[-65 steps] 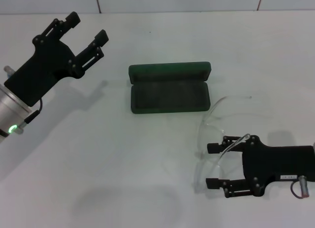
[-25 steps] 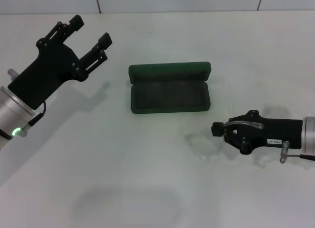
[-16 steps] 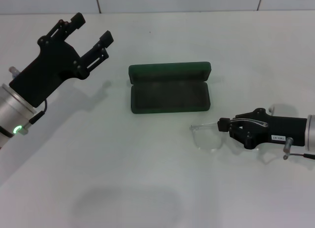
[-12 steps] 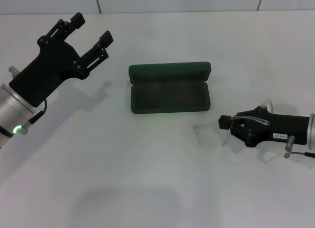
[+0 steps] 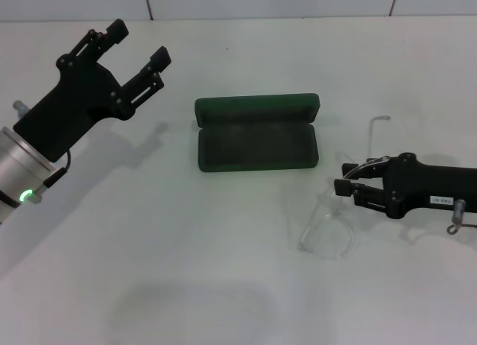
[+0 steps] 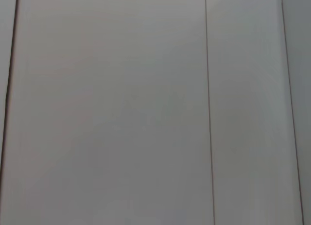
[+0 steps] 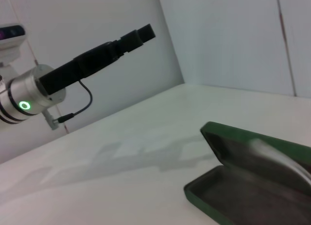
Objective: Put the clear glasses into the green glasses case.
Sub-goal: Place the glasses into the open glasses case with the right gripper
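Observation:
The green glasses case (image 5: 257, 133) lies open in the middle of the table, lid toward the back, lining bare. To its right, my right gripper (image 5: 343, 178) is opening on the clear glasses (image 5: 326, 235). Their lenses hang below the fingertips, and one thin arm (image 5: 378, 121) sticks up behind the gripper. The right wrist view shows the open case (image 7: 243, 186) close by, with a blurred clear part of the glasses (image 7: 279, 154) in front of it. My left gripper (image 5: 134, 51) is held high at the left, open and empty.
The white table (image 5: 223, 233) spreads around the case. A pale panelled wall (image 6: 146, 108) fills the left wrist view. In the right wrist view the left arm (image 7: 97, 57) shows far off against the wall.
My right gripper closed on the glasses and turned; they now hang lower with one arm pointing up. The left arm has barely moved.

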Robot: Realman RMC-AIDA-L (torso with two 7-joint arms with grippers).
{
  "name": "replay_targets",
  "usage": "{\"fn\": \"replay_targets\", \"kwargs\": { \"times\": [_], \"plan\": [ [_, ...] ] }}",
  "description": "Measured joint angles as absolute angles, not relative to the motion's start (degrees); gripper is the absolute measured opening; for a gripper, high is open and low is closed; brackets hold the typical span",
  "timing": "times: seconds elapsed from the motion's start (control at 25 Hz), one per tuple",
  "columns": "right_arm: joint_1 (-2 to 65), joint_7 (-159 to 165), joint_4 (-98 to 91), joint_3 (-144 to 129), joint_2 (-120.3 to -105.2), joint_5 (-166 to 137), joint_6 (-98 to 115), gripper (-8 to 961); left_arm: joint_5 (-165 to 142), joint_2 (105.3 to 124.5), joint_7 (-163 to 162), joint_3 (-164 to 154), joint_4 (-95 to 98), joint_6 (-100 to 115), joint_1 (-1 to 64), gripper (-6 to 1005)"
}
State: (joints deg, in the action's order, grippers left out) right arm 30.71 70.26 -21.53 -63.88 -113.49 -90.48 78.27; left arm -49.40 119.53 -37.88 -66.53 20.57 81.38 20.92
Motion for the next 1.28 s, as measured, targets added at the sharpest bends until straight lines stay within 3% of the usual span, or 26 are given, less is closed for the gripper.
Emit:
{"fn": "replay_targets", "kwargs": {
  "times": [0.12, 0.32, 0.52, 0.72, 0.8, 1.0, 1.08, 1.28],
  "plan": [
    [30.61, 71.31, -21.53, -63.88, -112.55, -90.75, 77.95, 172, -49.39, 119.53, -37.88, -66.53, 20.57, 81.38, 20.92, 771],
    [30.98, 74.78, -21.69, -63.90, -111.03, -94.50, 77.91, 367, -49.39, 119.53, -37.88, -66.53, 20.57, 81.38, 20.92, 770],
    [30.89, 76.66, -23.05, -63.52, -110.89, -98.43, 77.77, 504, -49.39, 119.59, -37.88, -66.53, 20.57, 81.38, 20.99, 770],
    [27.17, 76.39, -27.71, -60.73, -110.85, -98.12, 77.56, 501, -49.39, 119.61, -37.88, -66.53, 20.44, 81.38, 20.88, 770],
    [25.30, 75.76, -29.96, -57.10, -111.34, -97.99, 77.84, 499, -49.49, 119.62, -37.88, -66.53, 20.41, 81.38, 20.73, 770],
    [23.44, 68.50, -31.35, -45.67, -115.06, -94.59, 78.47, 484, -49.83, 119.62, -37.88, -66.53, 20.39, 81.39, 20.79, 770],
    [24.28, 65.55, -30.38, -44.64, -115.86, -92.02, 77.49, 476, -49.92, 119.62, -37.88, -66.52, 20.38, 81.38, 20.95, 770],
    [30.24, 60.71, -25.39, -45.24, -115.83, -87.54, 72.94, 456, -50.24, 119.62, -37.88, -66.53, 20.38, 81.38, 21.10, 770]
  ]
}}
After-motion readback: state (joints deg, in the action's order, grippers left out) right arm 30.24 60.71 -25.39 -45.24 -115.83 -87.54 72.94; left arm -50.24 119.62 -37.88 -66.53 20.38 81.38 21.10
